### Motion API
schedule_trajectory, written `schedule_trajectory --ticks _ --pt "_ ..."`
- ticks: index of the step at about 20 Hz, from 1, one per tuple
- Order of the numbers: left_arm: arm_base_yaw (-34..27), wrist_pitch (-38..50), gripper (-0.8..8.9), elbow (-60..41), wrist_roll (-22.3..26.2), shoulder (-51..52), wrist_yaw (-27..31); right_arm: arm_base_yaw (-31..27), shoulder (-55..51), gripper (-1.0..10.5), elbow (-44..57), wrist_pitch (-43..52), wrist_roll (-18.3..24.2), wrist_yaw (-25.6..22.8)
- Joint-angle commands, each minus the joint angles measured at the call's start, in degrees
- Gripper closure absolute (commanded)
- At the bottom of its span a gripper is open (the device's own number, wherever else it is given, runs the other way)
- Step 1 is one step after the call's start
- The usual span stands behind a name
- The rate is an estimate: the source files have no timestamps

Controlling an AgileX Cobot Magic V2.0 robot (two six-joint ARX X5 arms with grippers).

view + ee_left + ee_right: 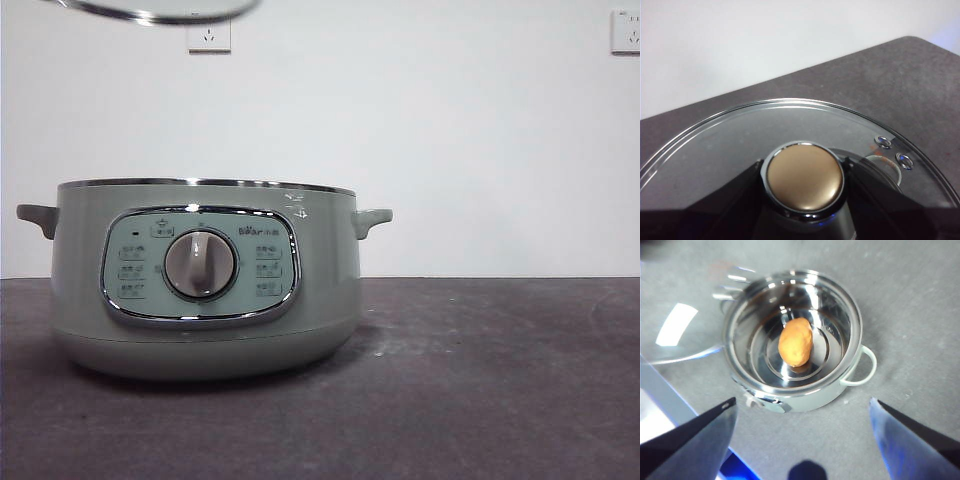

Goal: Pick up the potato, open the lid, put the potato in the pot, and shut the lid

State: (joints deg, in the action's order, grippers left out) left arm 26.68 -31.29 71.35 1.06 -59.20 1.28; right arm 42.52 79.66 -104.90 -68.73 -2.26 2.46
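Pot (205, 300) w/ potato (795, 342) inside; left jaws (804, 172) clamped on lid (740, 145) knob aloft, right jaws (802, 412) wide, empty, above.

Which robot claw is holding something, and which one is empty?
The left gripper holds the lid by its knob, lifted off the pot. The right gripper is open and empty, above the potato in the pot.
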Motion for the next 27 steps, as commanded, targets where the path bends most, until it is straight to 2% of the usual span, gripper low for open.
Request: schedule_trajectory --ticks 1,4,7,9,15,27 --pt "0.07 4.57 8.22 1.03 0.44 -2.73 -0.57 0.17 -1.77 5.1 -0.07 -1.01 -0.92 -0.07" --pt "0.46 6.95 8.22 1.01 0.22 -7.15 -1.92 0.17 -3.85 5.1 -0.07 -2.56 -0.90 -1.05" --pt "1.44 8.46 8.22 1.01 0.20 -10.23 -1.86 0.17 -4.72 5.1 -0.07 -3.98 -0.96 -5.97" --pt "2.34 9.81 8.22 0.98 0.20 -12.04 -1.70 0.17 -4.72 5.1 -0.07 -4.46 -1.66 -7.39" --pt "3.76 13.07 8.22 0.55 -1.05 -15.17 -1.36 0.17 -4.72 5.1 -0.07 -4.87 -1.75 -7.52" --pt "3.78 28.20 8.22 -13.27 -5.66 -15.19 -1.27 0.17 -4.72 5.1 -0.07 -5.25 -1.99 -7.50"
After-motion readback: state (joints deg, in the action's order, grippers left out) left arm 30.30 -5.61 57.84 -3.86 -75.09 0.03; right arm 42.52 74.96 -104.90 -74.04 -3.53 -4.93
